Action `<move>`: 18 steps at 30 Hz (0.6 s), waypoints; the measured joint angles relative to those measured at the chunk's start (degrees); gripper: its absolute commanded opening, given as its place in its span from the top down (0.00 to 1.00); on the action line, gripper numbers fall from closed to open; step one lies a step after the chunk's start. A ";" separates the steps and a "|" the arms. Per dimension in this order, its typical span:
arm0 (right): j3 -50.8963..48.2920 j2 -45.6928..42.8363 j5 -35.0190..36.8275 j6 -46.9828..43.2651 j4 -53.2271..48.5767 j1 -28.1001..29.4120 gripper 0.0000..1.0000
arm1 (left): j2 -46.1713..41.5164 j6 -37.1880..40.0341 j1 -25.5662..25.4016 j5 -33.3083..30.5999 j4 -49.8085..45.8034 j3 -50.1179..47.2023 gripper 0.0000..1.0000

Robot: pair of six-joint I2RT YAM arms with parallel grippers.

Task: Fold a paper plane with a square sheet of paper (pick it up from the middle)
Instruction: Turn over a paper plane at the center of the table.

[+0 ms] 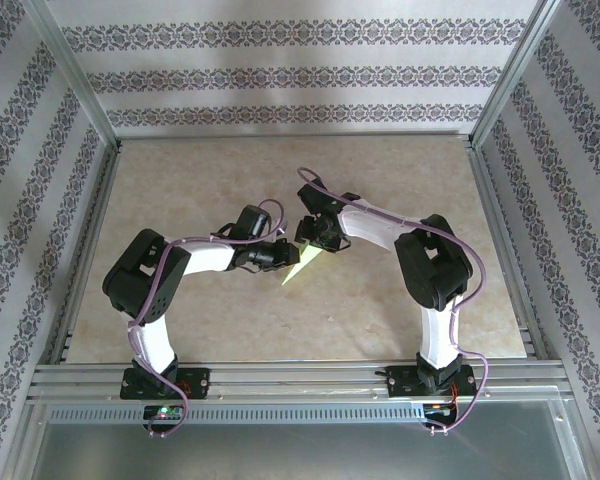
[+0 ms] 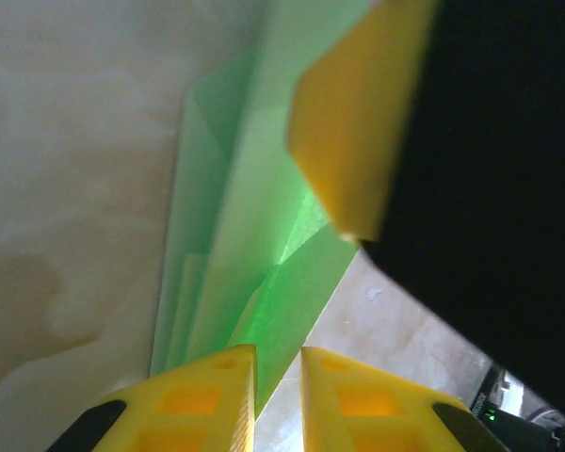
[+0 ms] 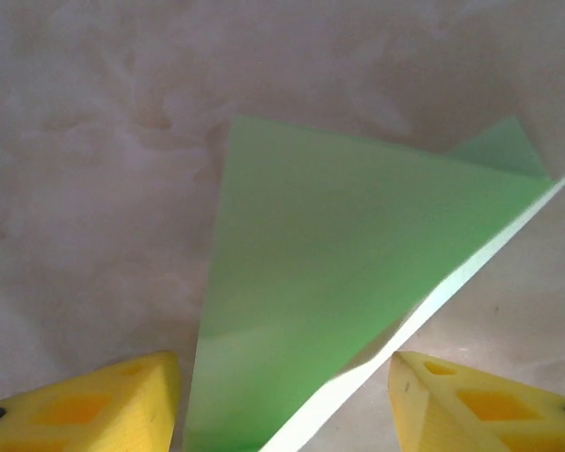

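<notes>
Where the two arm bases are bolted to the silver aluminium rail (image 1: 300, 378) at the near edge, I see both white-and-black arms bend inward, so their heads meet over the middle of the beige, marble-patterned tabletop (image 1: 410, 170). Between the heads is the paper plane (image 1: 301, 266), thin light green paper folded into a slim pointed wedge. Its tip aims toward the near left and its wider end is up at the grippers.

On my left wrist camera, the left gripper (image 2: 278, 350) has its yellow fingers nearly together, with just a thin slit between them. The folded paper's lower edge runs down to that slit, and several layers fan out above it. I cannot tell whether the pads actually pinch it. Past the paper, one yellow finger (image 2: 344, 132) of the right gripper (image 3: 284, 363) and its black body crowd the upper right, just beside the green layers.

On my right wrist camera, that gripper stands wide apart and has hold of nothing. The green paper lies in the gap, and a pale raised edge slants across it toward the right.

Farther back, the tabletop runs to a wall papered in grey floral bands (image 1: 280, 75).
</notes>
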 measured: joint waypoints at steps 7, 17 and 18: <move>0.26 1.03 0.17 1.55 -0.46 0.22 0.42 | 0.00 -2.60 -0.59 0.31 3.37 -1.60 0.82; -2.05 0.90 0.20 2.99 -0.24 0.22 0.42 | 0.00 -3.54 -0.59 0.13 4.15 -1.97 0.83; -2.05 0.63 0.20 3.02 -0.22 0.22 0.42 | 0.00 -3.56 -0.59 0.13 4.15 -1.97 0.84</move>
